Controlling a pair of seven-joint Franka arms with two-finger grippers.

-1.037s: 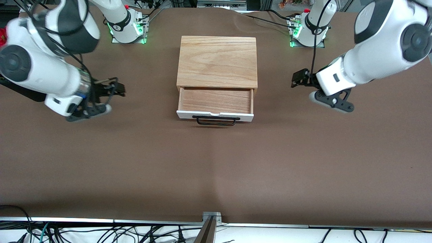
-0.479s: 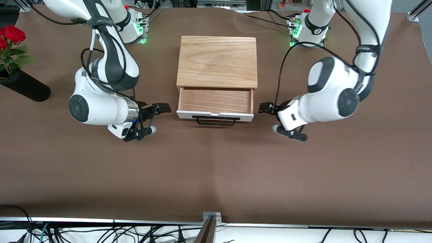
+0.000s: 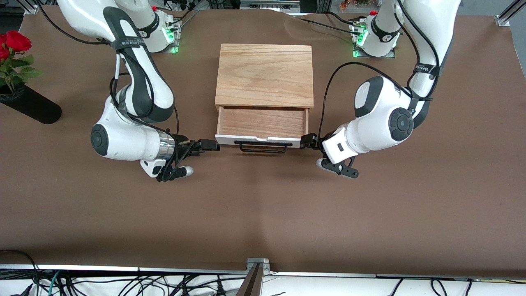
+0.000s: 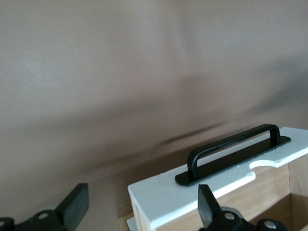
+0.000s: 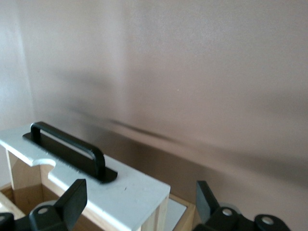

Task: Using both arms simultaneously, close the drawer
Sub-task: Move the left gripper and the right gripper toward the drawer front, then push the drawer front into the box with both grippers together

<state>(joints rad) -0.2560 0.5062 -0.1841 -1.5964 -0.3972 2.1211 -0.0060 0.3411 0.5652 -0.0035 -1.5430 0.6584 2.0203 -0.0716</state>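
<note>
Drawer (image 3: 262,122): pulled out of the box (image 3: 264,75), its white front panel (image 3: 261,141) facing the front camera; the tray shows bare wood inside.
Handle (image 3: 263,146): wide black wire loop across the middle of the panel, between the two pincers.
Left pincer (image 3: 307,141): at the panel's corner toward the left arm's end of the surface (image 3: 263,213); fingers (image 4: 208,208) apart, straddling that corner in the left wrist view, one finger over the tray, the other out over the surface. Whether it touches the panel cannot be told.
Right pincer (image 3: 210,144): at the panel's corner toward the right arm's end; fingers (image 5: 73,198) apart, one over the tray, the other off the corner. Contact cannot be told.
Arms: both reach down from their bases and bend in toward the drawer from either end.
Vase (image 3: 29,107): black, lying tilted with red roses (image 3: 13,45), well apart from the right pincer at the right arm's end of the surface.
</note>
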